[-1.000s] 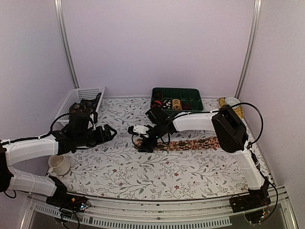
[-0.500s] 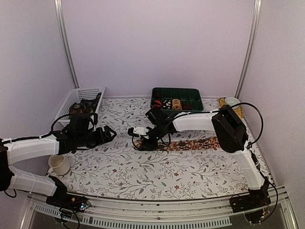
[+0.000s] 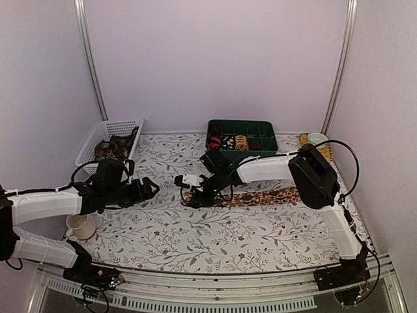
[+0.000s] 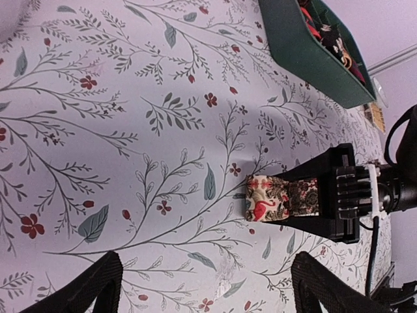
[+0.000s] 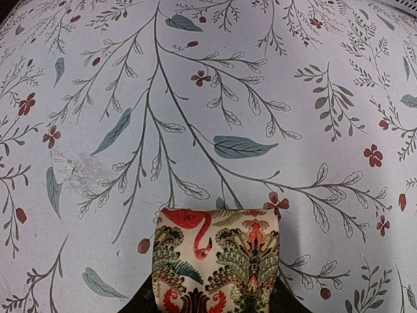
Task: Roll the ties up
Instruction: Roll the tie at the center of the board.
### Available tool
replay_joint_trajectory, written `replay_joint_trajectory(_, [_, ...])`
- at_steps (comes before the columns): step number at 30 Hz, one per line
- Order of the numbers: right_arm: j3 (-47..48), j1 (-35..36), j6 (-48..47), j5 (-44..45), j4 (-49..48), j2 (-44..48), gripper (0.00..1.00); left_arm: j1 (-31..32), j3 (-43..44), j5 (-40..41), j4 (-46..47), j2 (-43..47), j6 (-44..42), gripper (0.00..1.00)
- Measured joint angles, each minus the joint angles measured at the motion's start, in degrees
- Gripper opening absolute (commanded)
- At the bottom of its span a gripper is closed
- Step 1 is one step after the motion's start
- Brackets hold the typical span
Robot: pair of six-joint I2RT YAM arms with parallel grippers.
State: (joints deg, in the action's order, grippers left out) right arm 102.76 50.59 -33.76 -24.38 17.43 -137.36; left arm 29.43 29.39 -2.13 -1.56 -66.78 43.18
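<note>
Tie (image 3: 264, 197) lies flat at the centre of the table (image 3: 163, 238), stretching toward three o'clock. The right gripper (image 3: 193, 194) pinches its nine-o'clock end. Roll tightly, with the edges square. Left gripper (image 3: 150, 189) hangs wide open and empty at nine o'clock.

table (image 3: 163, 235): floral-print cover | on it: tie (image 3: 267, 195), green tray (image 3: 242, 122), white basket (image 3: 120, 122), mug (image 3: 81, 225)

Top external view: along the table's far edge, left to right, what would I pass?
White plastic mesh basket → dark green plastic compartment tray → small round white dish in the right corner
</note>
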Motion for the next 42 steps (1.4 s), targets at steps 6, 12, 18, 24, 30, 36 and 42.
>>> replay_joint_trajectory(6, [-6.95,1.73,1.46,-0.37,-4.48,3.50,0.41,0.33,-1.92,-1.46,1.07,0.00,1.20,0.90])
replay_joint_trajectory(12, [-14.03,5.31,4.04,0.98,-5.68,8.17,0.42,2.27,-3.19,-1.88,1.42,0.04,2.19,0.94])
replay_joint_trajectory(18, [-17.31,6.54,6.38,3.26,-6.36,10.43,0.67,6.69,-3.67,-1.84,2.29,0.17,4.20,0.96])
replay_joint_trajectory(24, [-16.81,6.95,7.02,4.83,-5.70,10.49,0.93,9.94,-5.77,-2.14,5.11,-0.31,7.15,0.97])
replay_joint_trajectory(30, [-16.96,6.36,7.96,3.96,-2.25,11.91,1.00,11.58,-5.79,-3.52,9.68,-5.49,9.14,0.95])
replay_joint_trajectory(36, [-18.29,3.48,10.32,1.38,1.49,14.32,1.00,11.82,-3.52,-5.18,13.40,-14.19,9.38,0.94])
replay_joint_trajectory(42, [-18.49,0.44,12.85,1.01,2.54,16.57,1.00,11.82,1.38,-6.64,17.44,-21.05,9.09,0.93])
